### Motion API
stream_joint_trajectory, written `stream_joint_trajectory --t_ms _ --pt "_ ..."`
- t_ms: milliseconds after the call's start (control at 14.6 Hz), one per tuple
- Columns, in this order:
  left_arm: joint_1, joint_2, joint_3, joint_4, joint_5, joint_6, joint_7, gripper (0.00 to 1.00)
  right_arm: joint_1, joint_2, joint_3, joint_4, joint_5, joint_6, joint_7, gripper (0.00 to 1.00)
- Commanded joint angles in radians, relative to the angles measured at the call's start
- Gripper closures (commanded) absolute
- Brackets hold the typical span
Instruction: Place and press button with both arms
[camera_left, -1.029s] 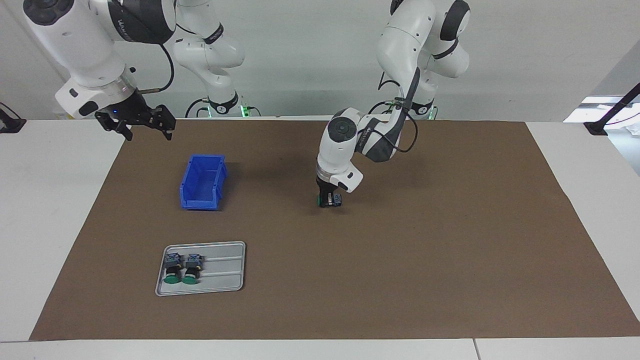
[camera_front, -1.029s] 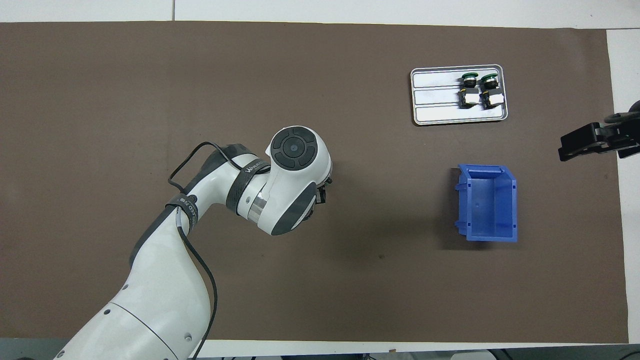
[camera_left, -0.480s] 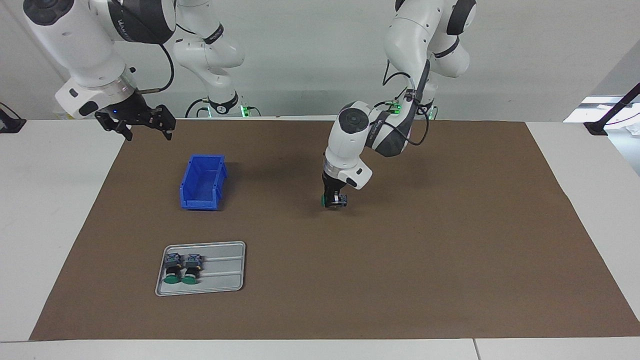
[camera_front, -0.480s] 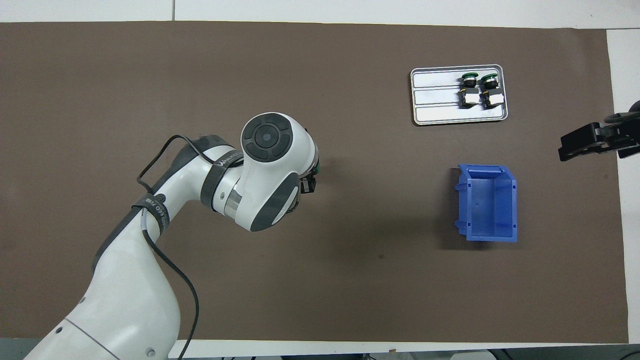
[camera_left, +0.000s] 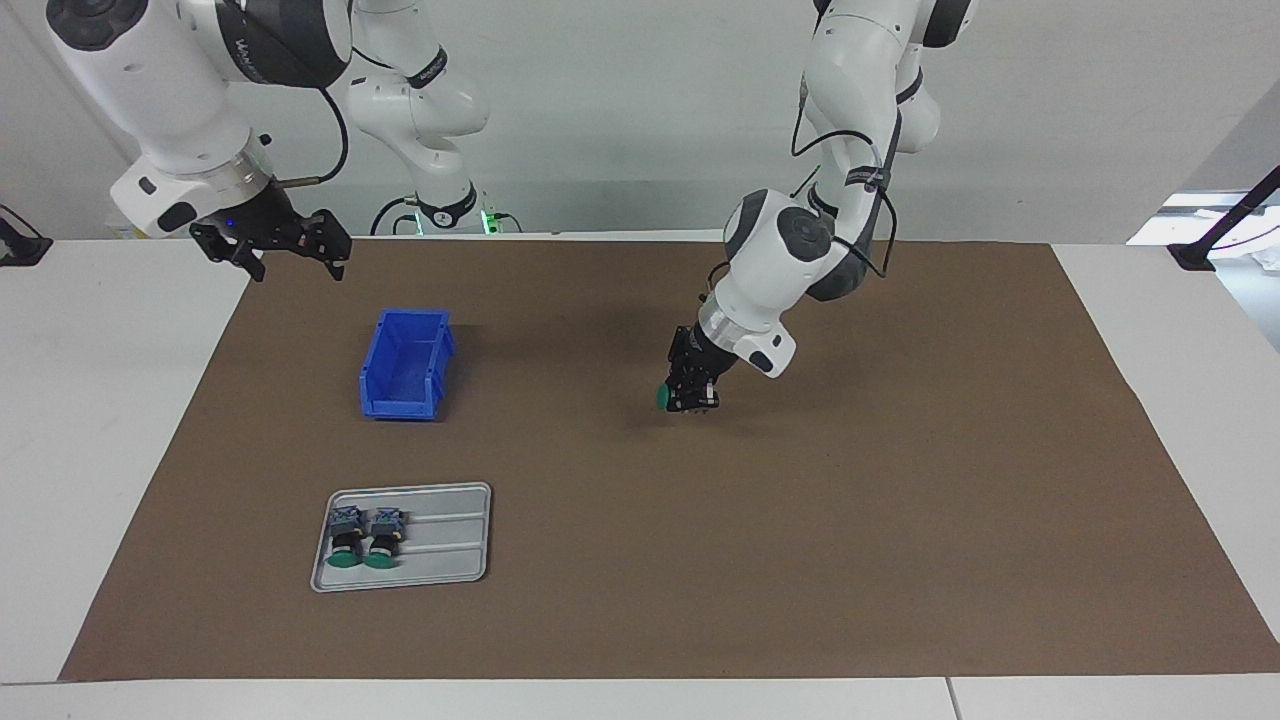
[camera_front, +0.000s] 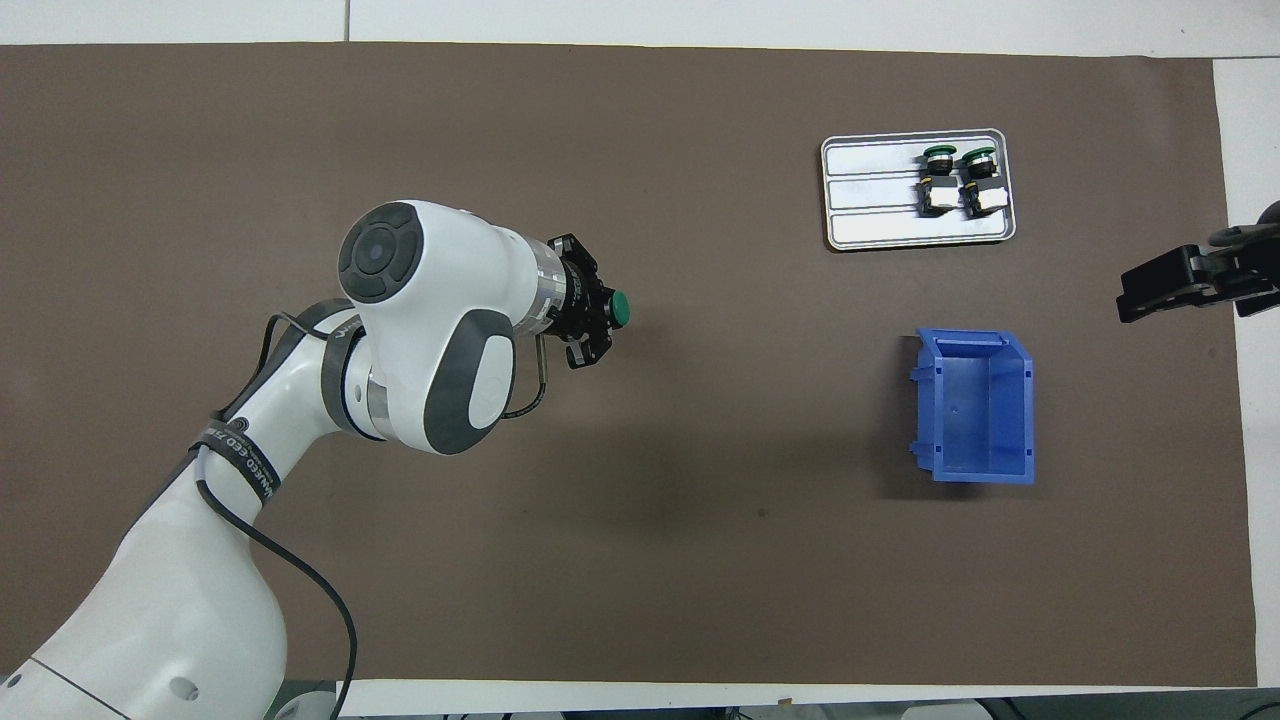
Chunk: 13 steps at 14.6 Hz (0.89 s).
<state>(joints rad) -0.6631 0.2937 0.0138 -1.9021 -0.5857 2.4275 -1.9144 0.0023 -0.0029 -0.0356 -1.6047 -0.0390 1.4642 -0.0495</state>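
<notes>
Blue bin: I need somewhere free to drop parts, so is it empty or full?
Empty: the blue bin shows only its bare floor.

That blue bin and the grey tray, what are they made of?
The blue bin looks like moulded plastic: uniform bright colour, ribbed walls. The grey tray could be metal or plastic: pale silvery matt sheen with pressed ridges.

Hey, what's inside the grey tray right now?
Two green-capped buttons lie side by side at one end of the grey tray, caps pointing away from the robots. Its other ridged slots show bare; nothing covers it.
</notes>
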Motion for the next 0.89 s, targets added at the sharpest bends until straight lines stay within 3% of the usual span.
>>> stream_joint_trajectory --t_ms 0,206,549,686,823 --pt "0.0 -0.03 -0.003 -0.058 -0.095 0.064 0.046 0.85 -0.007 -0.025 0.0 -0.027 0.022 0.001 -0.018 0.0" --pt "0.013 -0.031 -0.003 -0.075 -0.215 0.105 0.116 0.85 -0.007 -0.025 0.0 -0.027 0.022 0.001 -0.018 0.0" --pt "0.049 -0.067 -0.003 -0.149 -0.535 0.096 0.475 0.87 -0.007 -0.025 0.0 -0.027 0.022 0.001 -0.018 0.0" --pt "0.068 -0.073 -0.002 -0.164 -0.639 0.032 0.604 0.87 -0.007 -0.025 0.0 -0.027 0.022 0.001 -0.018 0.0" --pt "0.086 -0.07 -0.003 -0.172 -0.663 -0.017 0.694 0.89 -0.007 -0.025 0.0 -0.027 0.022 0.001 -0.018 0.0"
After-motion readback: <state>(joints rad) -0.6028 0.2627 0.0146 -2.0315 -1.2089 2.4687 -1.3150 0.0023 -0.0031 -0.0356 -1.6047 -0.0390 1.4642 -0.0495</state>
